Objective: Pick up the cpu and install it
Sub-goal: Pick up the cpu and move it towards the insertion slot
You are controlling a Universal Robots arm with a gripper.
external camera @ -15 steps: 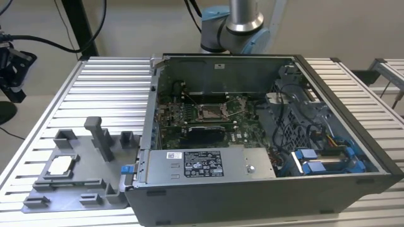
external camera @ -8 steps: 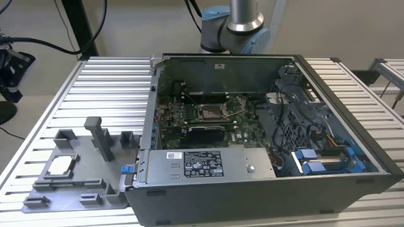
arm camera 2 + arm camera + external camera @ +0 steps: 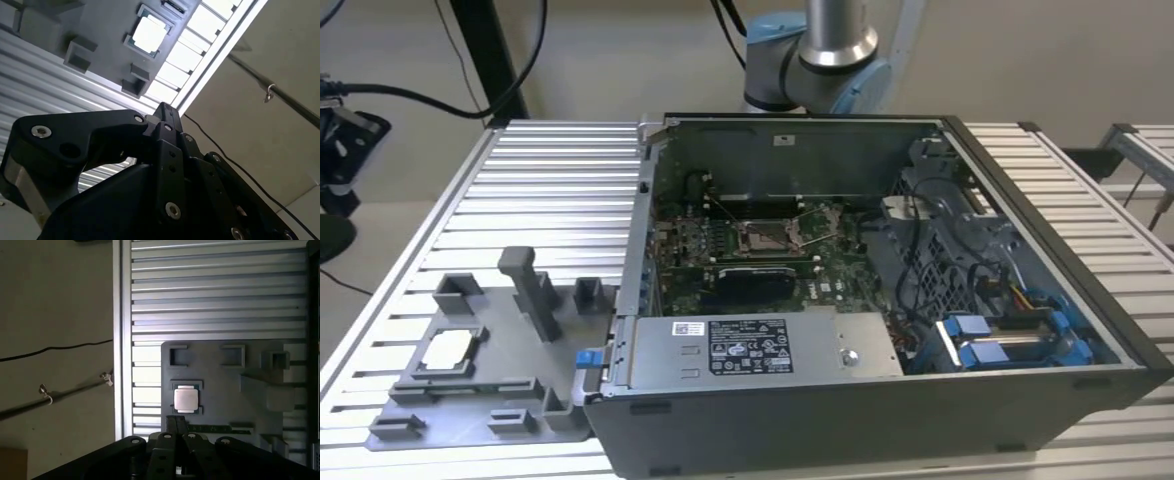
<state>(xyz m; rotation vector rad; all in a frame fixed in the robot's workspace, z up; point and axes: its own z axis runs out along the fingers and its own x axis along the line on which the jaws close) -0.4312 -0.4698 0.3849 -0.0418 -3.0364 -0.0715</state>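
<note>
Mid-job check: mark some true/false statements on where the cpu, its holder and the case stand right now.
1. The cpu lies in the grey holder on the table. True.
2. The computer case lies open, its board showing. True.
3. The cpu is inside the computer case. False: it is in the holder, outside the case.
4. The gripper holds the cpu. False: the cpu lies apart from the gripper.

Soft, even room light; wrist views dimmer.
Glare whites out cpu (image 3: pixel 149 35) top in second wrist view; slats (image 3: pixel 210 20) glint; case (image 3: pixel 787 160) interior shadowed.
</note>
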